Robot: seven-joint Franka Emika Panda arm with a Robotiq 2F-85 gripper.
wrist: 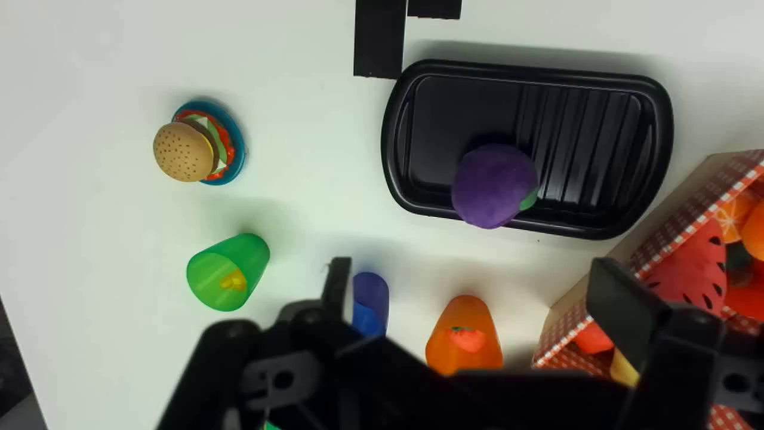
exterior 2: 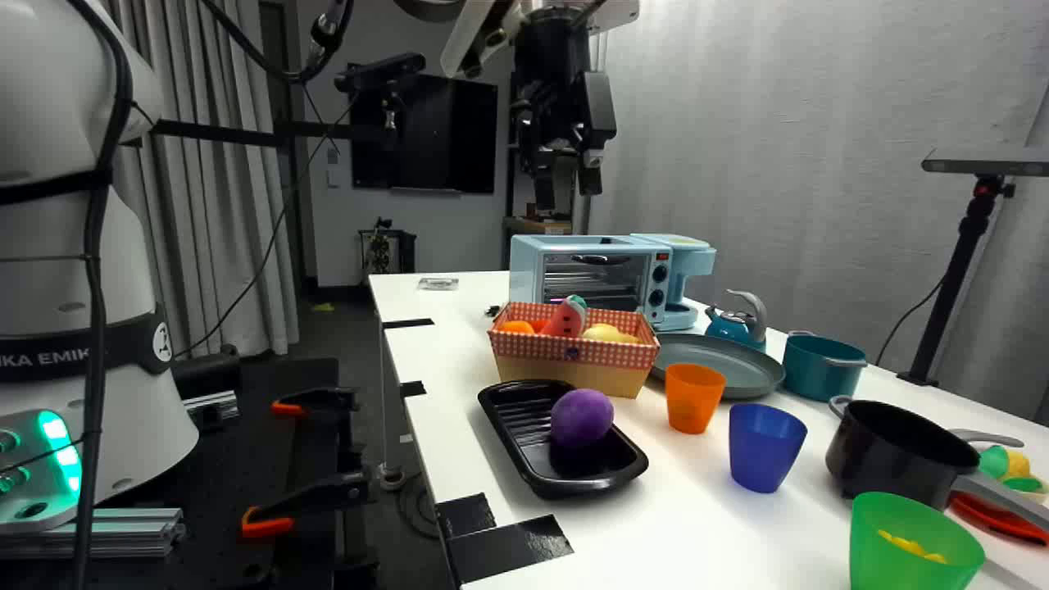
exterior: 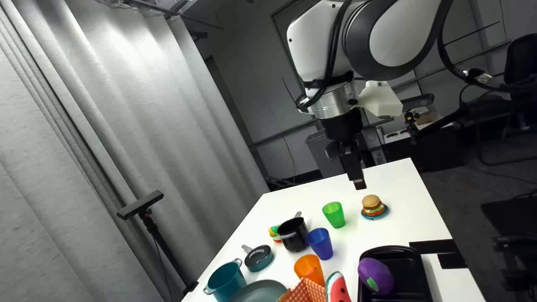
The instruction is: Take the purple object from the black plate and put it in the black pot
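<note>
The purple object (exterior: pixel 376 274) is a rounded purple lump with a green patch. It rests on the black plate (exterior: pixel 413 264), a rectangular dish with a raised rim and ridges on one half. Both also show in an exterior view, the purple object (exterior 2: pixel 581 418) and the plate (exterior 2: pixel 512 442), and in the wrist view, the purple object (wrist: pixel 494 185) and the plate (wrist: pixel 576 143). The black pot (exterior: pixel 293 237) stands upright and open; it also shows in an exterior view (exterior 2: pixel 885 455) but not in the wrist view. My gripper (wrist: pixel 474 289) is open and empty, high above the table.
A blue cup and an orange cup stand between plate and pot, and a green cup off to the side. A checkered basket (exterior 2: pixel 565 377) of toy food sits beside the plate. A toy burger (exterior: pixel 372 205), teal pot (exterior: pixel 226 279) and small pan (exterior: pixel 258 258) are also there.
</note>
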